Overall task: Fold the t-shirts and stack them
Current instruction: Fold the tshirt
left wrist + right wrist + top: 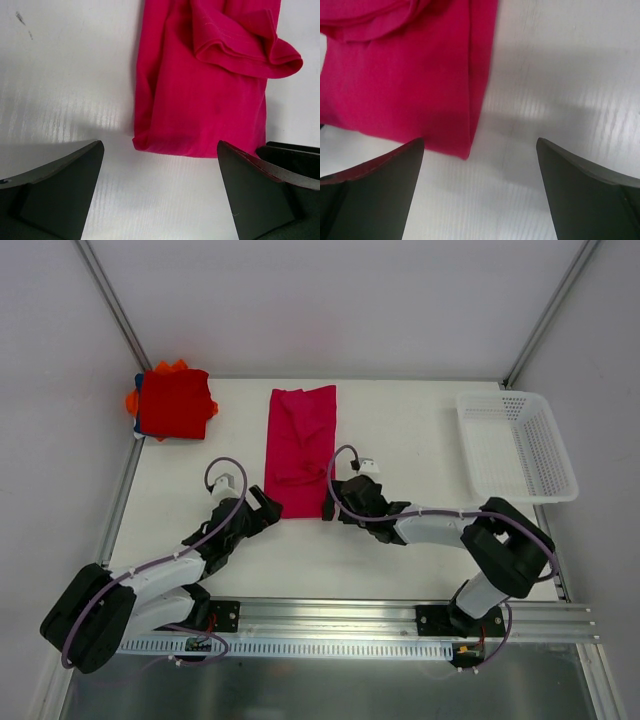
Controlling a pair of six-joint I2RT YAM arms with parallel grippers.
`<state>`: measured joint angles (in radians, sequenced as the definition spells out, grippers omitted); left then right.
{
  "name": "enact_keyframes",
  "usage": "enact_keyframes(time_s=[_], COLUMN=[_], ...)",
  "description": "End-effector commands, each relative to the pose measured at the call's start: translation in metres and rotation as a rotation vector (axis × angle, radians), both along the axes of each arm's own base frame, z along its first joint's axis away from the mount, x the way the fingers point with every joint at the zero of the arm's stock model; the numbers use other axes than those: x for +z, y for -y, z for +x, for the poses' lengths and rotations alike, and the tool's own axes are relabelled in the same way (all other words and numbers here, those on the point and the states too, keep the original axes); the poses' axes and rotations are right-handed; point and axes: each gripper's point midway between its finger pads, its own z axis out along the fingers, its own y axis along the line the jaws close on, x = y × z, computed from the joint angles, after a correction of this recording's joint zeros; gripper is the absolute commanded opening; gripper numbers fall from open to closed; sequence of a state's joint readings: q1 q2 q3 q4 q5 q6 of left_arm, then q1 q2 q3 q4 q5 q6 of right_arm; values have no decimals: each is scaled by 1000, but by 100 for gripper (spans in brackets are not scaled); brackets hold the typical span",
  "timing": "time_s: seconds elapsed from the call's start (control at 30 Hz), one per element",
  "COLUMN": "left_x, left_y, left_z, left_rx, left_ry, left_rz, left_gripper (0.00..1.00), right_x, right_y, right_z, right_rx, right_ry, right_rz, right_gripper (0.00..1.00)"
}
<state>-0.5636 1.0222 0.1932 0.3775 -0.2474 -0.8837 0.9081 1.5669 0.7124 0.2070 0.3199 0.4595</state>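
Observation:
A crimson-pink t-shirt (299, 448) lies folded into a long strip down the middle of the table, its near hem (197, 145) flat on the surface. My left gripper (262, 508) is open just short of the strip's near left corner, nothing between its fingers (60, 185). At the near right corner (462, 145) my right gripper (332, 502) stands open too, holding nothing. A stack of folded t-shirts (175, 402), bright red on top with orange and blue edges showing, rests at the far left corner.
A white perforated plastic basket (517, 443) stands at the far right. The metal rail (330, 625) with both arm bases runs along the near edge. Frame posts rise at the two back corners.

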Motion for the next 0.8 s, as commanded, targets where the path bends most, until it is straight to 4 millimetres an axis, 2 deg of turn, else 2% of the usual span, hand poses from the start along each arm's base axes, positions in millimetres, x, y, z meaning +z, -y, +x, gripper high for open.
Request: enact_keyframes(time_s=[0.0, 0.13, 0.27, 0.37, 0.4, 0.47, 0.57, 0.63, 0.7, 0.77], left_x=[-7, -11, -12, -12, -12, -12, -12, -12, -14, -16], left_y=[-2, 0, 1, -1, -1, -3, -3, -3, -2, -2], left_z=[3, 6, 10, 11, 12, 12, 11, 10, 9, 8], left_rx=[35, 34, 38, 46, 52, 61, 75, 74, 74, 78], left_ry=[4, -12, -11, -11, -11, -13, -17, -20, -27, -35], left_rz=[-7, 1, 7, 14, 14, 11, -3, -8, -11, -17], left_gripper=[99, 99, 99, 99, 99, 99, 99, 99, 99, 99], right_x=[2, -4, -17, -26, -28, -32, -36, -34, -37, -36], right_y=[-17, -29, -36, -36, -36, -33, -29, -27, -21, -15], right_z=[19, 33, 33, 31, 30, 26, 20, 16, 10, 6], right_rx=[-25, -31, -34, -48, -50, -61, -77, -84, -90, -104], right_ry=[0, -32, -68, -92, -96, -113, -128, -124, -130, -128], right_rz=[132, 204, 220, 233, 235, 242, 258, 267, 251, 235], right_gripper=[98, 97, 92, 81, 72, 60, 48, 47, 41, 31])
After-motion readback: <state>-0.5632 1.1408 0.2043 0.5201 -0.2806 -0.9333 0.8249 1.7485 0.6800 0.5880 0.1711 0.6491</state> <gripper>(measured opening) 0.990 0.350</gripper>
